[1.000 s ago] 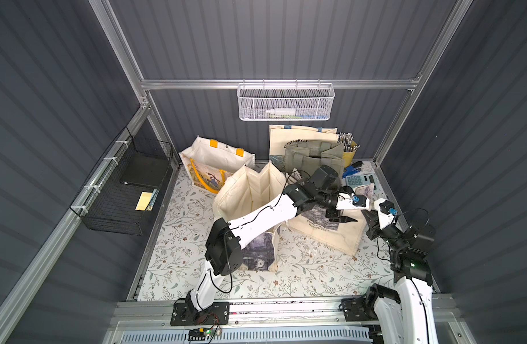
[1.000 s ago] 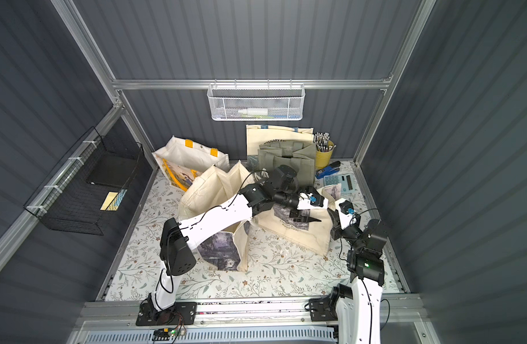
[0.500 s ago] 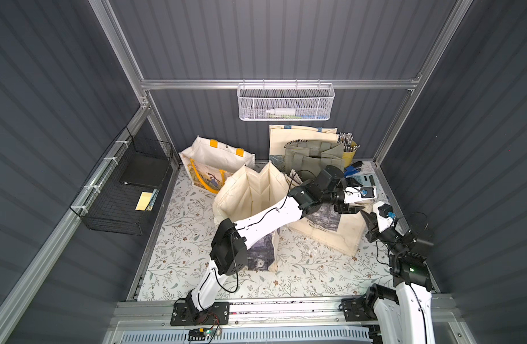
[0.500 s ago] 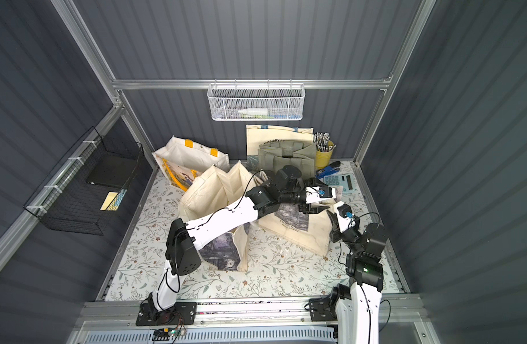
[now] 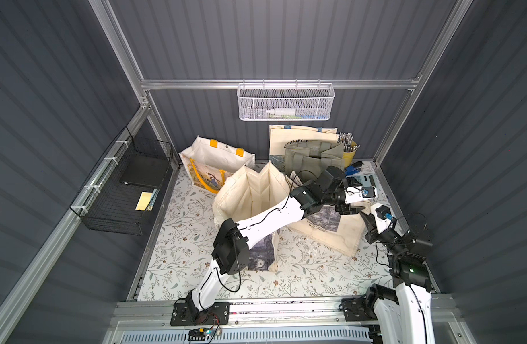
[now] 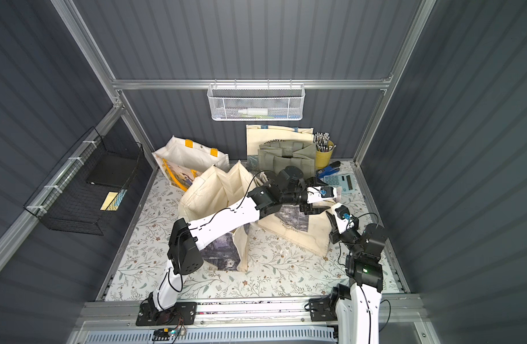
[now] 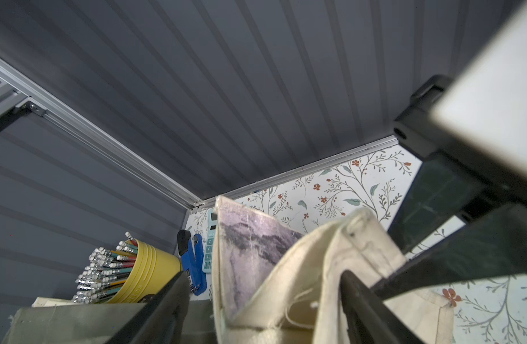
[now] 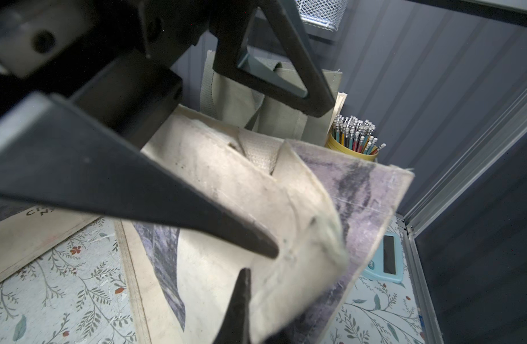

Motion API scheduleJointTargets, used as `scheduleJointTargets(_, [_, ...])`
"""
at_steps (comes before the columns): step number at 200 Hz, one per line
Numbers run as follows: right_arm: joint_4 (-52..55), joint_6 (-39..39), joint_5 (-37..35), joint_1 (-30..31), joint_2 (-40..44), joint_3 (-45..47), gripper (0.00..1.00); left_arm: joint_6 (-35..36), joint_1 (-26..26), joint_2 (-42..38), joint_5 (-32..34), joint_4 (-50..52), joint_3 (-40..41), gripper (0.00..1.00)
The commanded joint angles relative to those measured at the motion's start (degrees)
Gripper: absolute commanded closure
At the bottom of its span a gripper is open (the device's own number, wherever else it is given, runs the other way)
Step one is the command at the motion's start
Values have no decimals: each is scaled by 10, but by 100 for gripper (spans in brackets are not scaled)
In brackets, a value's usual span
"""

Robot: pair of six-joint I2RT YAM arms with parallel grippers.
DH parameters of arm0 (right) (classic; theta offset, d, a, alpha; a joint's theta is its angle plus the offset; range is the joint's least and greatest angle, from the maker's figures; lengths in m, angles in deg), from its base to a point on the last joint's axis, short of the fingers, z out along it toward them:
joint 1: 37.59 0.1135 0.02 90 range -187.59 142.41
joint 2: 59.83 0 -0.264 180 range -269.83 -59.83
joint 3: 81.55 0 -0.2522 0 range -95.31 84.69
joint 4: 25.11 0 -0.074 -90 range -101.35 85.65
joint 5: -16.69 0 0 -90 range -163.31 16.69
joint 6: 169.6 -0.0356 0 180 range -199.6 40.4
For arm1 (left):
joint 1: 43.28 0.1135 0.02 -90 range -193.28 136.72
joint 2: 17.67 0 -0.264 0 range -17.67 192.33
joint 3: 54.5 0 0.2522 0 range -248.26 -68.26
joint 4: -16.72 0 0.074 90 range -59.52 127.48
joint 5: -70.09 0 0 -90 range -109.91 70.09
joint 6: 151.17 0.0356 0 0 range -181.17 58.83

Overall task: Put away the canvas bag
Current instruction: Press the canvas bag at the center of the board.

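Barely begun. Lying on right of mat (image 5: 301, 268) near calculator (image 5: 364, 179): bag (image 5: 324, 227), top edge raised. Clamped at that edge by shut right gripper (image 8: 260, 262); straddled, not gripped, by wide-open left gripper (image 7: 260, 295). Not stowed yet; left to do: lift, carry, put away.

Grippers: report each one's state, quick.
Left gripper: open, around an edge of the canvas bag.
Right gripper: closed, pinching the canvas bag.
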Motion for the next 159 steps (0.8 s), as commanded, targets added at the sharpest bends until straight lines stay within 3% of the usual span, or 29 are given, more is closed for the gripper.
scheduleJointTargets(1, [12,25,9,6,9,-1,100,-25,13,16,29,9,-22,21])
scheduleJointTargets(93, [2,44,3,17,11,-13,100,-98,44,21,-55,104,-64,24])
scheduleJointTargets(159, [-4,45,5,23,10,-13,100,-119,48,37,-164,97,-76,29])
